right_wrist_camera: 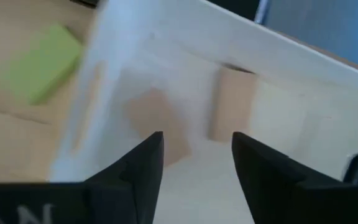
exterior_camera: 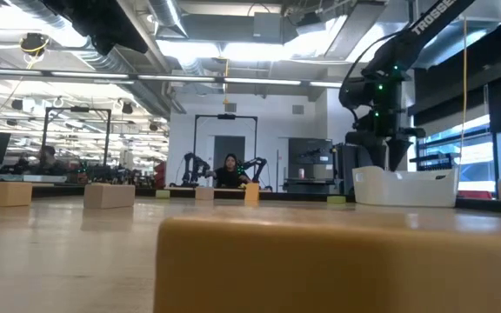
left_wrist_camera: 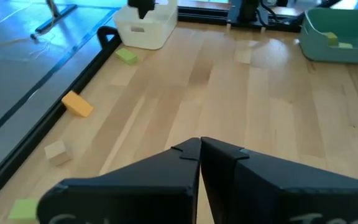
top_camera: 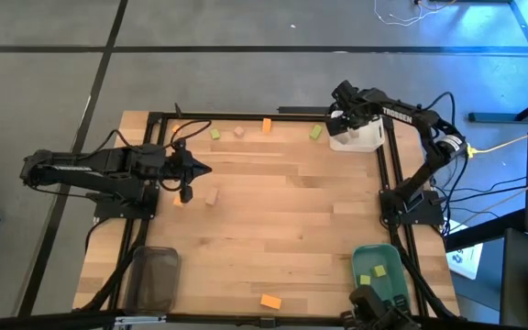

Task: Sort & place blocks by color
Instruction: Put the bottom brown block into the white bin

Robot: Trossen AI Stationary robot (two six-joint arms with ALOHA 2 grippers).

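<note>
Blocks are scattered on the desk. Along the far edge: a green block, a tan block, an orange block and a second green block just beside the white tray. Another tan block lies near the left gripper; a second orange block sits at the near edge. Two green ones already lie in the green tray. The grey tray at the near left looks empty.

The right wrist view shows two tan blocks inside the white tray, with the right gripper poised over them, jaws apart and nothing between them. So the tan sort looks underway and several pieces remain.

Left gripper hovers over the left part of the desk with jaws together, holding nothing.

Handling, as a judgement: blocks look like small rigid wood, light, not fragile, with flat faces giving decent grip. Best hold is across two opposite flat sides at mid-height, jaws squared to the faces; oblong ones across the short width. Pieces close to the frame rail or the tray wall leave little room for a jaw on that side.
</note>
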